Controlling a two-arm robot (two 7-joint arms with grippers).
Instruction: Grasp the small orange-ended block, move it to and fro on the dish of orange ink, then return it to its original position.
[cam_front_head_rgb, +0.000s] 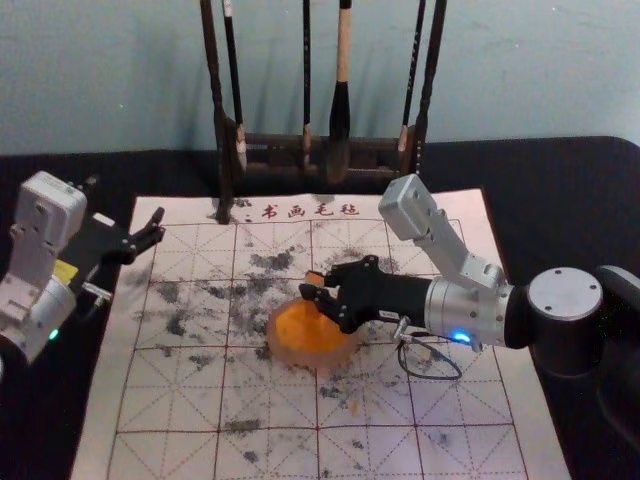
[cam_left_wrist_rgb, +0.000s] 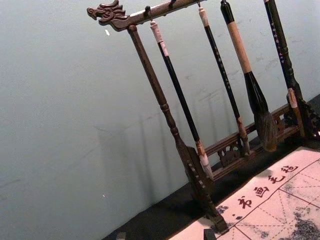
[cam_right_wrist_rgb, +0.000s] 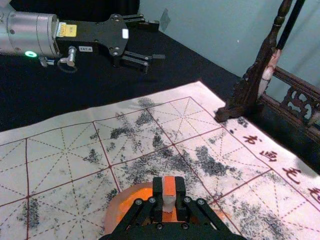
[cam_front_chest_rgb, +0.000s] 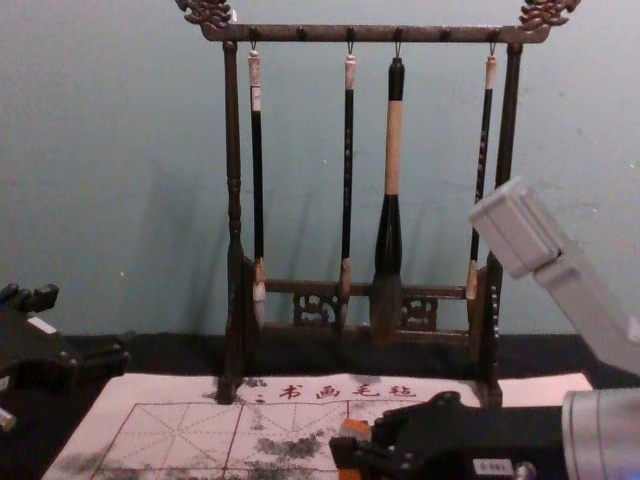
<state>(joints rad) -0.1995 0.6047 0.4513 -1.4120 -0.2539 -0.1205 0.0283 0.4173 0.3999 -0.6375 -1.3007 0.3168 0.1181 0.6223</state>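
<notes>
From where I stand, the right gripper has its fingers closed on the small orange-ended block, one on each side. Just beneath that grip sits the dish with its orange ink. I can't tell whether the block's lower end touches the ink. The step in hand looks like the to-and-fro rub: I'd want a firm squeeze, light even pressure and short, level strokes kept inside the rim, since a hard push could skid the dish or twist the block. Around the dish, under the gripper, lies the gridded mat. Farther off, across to its left, the left gripper is idle, fingers apart. Beyond the right gripper stands the brush rack, well clear of short strokes.
</notes>
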